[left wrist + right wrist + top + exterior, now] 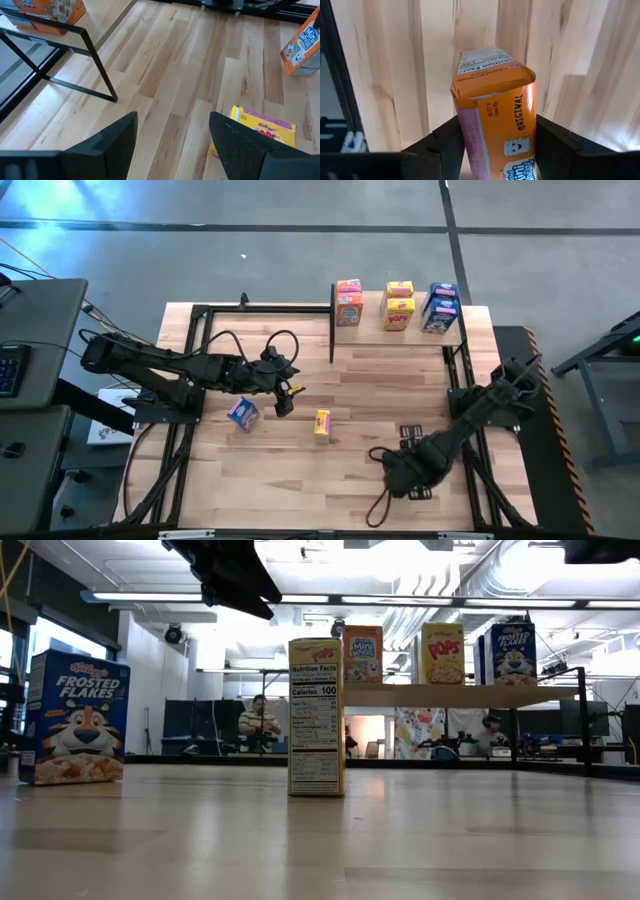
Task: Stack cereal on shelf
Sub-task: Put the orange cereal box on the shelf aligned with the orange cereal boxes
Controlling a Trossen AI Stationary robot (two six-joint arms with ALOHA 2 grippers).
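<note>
My right gripper (398,476) is near the table's near right corner, shut on an orange-pink cereal box (495,110), which is hidden under the gripper in the high view. My left gripper (284,398) hovers open over the table's left middle, with its fingers (120,135) apart over bare wood. A blue box (242,413) stands beside it, and a yellow box (321,425) stands on its base just beyond. The shelf (400,330) at the far edge carries orange (348,302), yellow (399,305) and blue (440,307) boxes. My right gripper pinches the orange-pink box between its two fingers, one on each side of its upper part. The box runs along the fingers, and its closed end flap (492,82) faces back toward the gripper. It is lifted clear of the table.
Black metal frame rails (190,360) run along both sides of the table and carry the shelf posts (332,330). Bare wood lies between the two arms (380,390). People sit in the room beyond (260,722).
</note>
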